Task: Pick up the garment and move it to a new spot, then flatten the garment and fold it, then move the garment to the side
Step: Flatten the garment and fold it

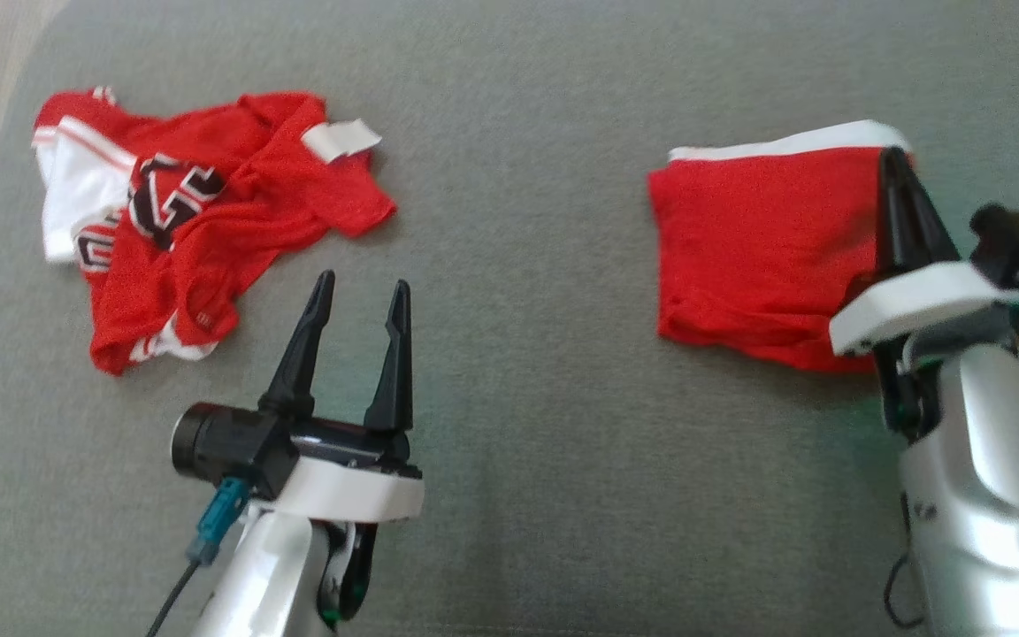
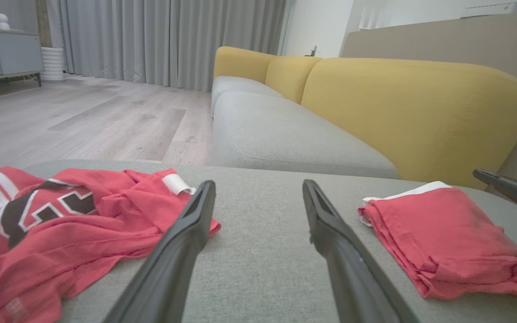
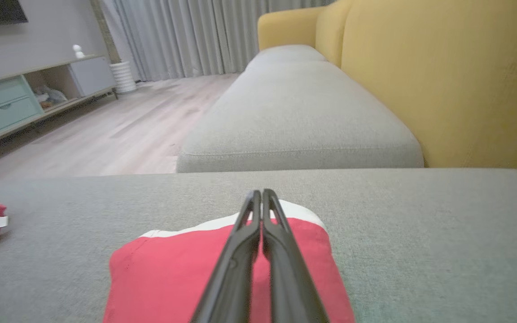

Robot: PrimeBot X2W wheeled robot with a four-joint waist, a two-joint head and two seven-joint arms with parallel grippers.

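The right claw (image 1: 893, 159) is closed, its two fingers pressed flat together. The tips are down at the far right corner of the folded garment (image 1: 757, 239), just by its white band (image 1: 792, 143). No cloth shows between the fingers, so I cannot tell whether a fold is pinched or the tips merely rest on top.

The garment is already folded, so this looks like the last step: moving it aside. That calls for a sure hold through all the layers at that corner, then a low, slow pull toward the right edge of the grey cushion (image 1: 527, 398) so the stack does not slide open.

The garment is a compact red rectangle of soft mesh-like cloth. Its near edge is slightly rumpled where the layers stack, and it lies on the right part of the cushion.

The left claw (image 1: 363, 281) stands wide open and empty above bare cushion near the middle. Beyond it, toward the far left corner, a red and white jersey (image 1: 209, 221) lies crumpled, well apart from the folded piece.
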